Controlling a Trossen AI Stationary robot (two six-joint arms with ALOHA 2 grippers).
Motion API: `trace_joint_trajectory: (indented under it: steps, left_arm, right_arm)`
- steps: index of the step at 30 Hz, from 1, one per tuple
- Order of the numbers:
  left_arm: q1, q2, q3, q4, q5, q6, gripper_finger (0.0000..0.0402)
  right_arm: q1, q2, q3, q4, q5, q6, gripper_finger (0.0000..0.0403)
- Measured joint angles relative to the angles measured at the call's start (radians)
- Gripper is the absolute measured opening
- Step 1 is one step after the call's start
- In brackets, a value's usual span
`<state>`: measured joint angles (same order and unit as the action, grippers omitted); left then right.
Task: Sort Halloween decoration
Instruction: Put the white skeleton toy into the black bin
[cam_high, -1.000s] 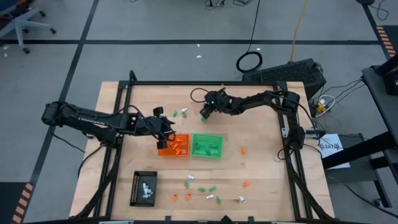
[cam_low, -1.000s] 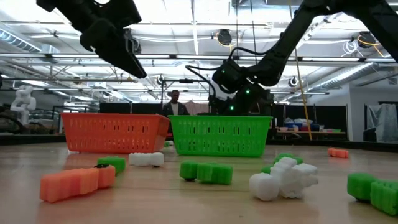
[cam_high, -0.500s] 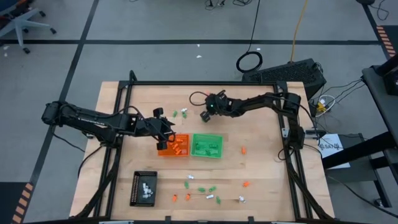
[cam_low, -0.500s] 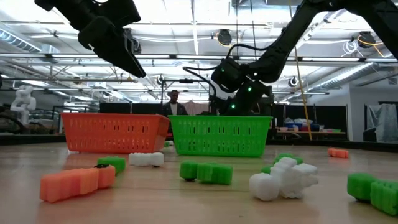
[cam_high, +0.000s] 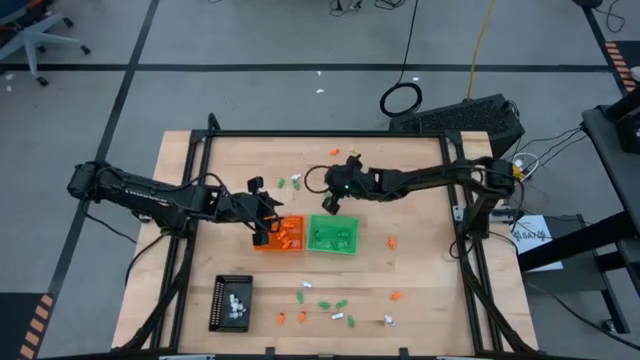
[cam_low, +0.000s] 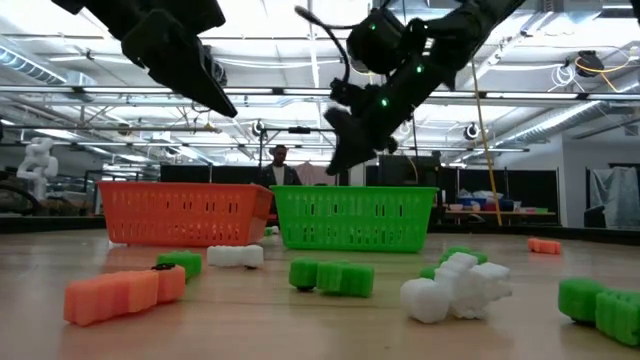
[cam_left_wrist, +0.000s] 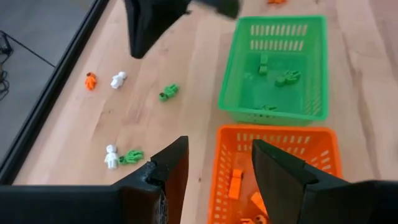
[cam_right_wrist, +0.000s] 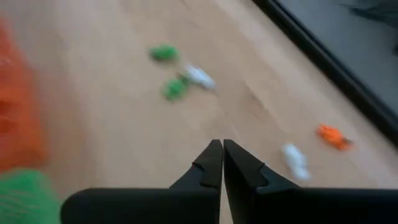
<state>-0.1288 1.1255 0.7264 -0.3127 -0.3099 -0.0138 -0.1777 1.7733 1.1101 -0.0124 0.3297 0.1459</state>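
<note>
The Halloween decoration is many tiny trinkets. Some lie by the far edge: green ones (cam_high: 283, 183), an orange one (cam_right_wrist: 333, 135) and two white ones (cam_right_wrist: 295, 158). More lie near the front (cam_high: 325, 304). Others are in the orange tray (cam_high: 285, 235) and the green tray (cam_high: 335, 234). My right gripper (cam_high: 329, 205) hangs shut above the green tray's far edge; its wrist view (cam_right_wrist: 222, 155) shows nothing between the fingers. My left gripper (cam_left_wrist: 217, 168) stands open over the orange tray's left rim, nothing between its fingers.
A black tray (cam_high: 231, 301) holding white trinkets sits at the front left. Single orange trinkets lie to the right of the green tray (cam_high: 390, 241) and further toward the front (cam_high: 395, 296). A dark frame (cam_high: 300, 133) edges the table. A person (cam_low: 280, 165) stands far behind the table.
My right gripper has shut beside the far trinkets. It then rose and moved toward the table's near edge, ending over the green tray's far rim. The trinkets on the table lie as before.
</note>
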Motion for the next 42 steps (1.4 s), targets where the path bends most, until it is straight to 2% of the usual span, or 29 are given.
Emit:
trace_joint_trajectory:
  steps: [3, 10, 16, 20, 24, 30, 35, 42]
  left_arm:
    - [-0.011, 0.0, 0.0, 0.008, 0.0, 0.0, 0.0173]
    - [-0.025, 0.0, 0.0, 0.013, 0.0, 0.001, 0.0173]
    - [-0.024, 0.0, 0.0, 0.015, 0.0, 0.027, 0.0173]
    - [-0.024, 0.0, 0.0, 0.011, 0.0, 0.028, 0.0173]
    - [-0.024, 0.0, 0.0, 0.011, 0.0, 0.03, 0.0173]
    - [-0.024, 0.0, 0.0, 0.013, 0.0, 0.046, 0.0173]
    - [-0.024, 0.0, 0.0, 0.011, 0.0, 0.045, 0.0173]
    - [-0.024, 0.0, 0.0, 0.011, 0.0, 0.045, 0.0173]
  right_arm:
    - [-0.047, 0.018, -0.028, -0.004, 0.005, -0.062, 0.0011]
    - [-0.212, 0.078, -0.096, 0.164, -0.22, -0.171, 0.0067]
    - [-0.298, 0.147, -0.094, 0.23, -0.313, -0.288, 0.0115]
    - [-0.326, 0.171, -0.087, 0.234, -0.358, -0.29, 0.0124]
    - [-0.328, 0.19, -0.087, 0.242, -0.361, -0.294, 0.0109]
    - [-0.324, 0.201, -0.086, 0.257, -0.368, -0.315, 0.0066]
    - [-0.324, 0.201, -0.086, 0.259, -0.331, -0.289, 0.0016]
    - [-0.308, 0.198, -0.086, 0.267, -0.326, -0.268, 0.0005]
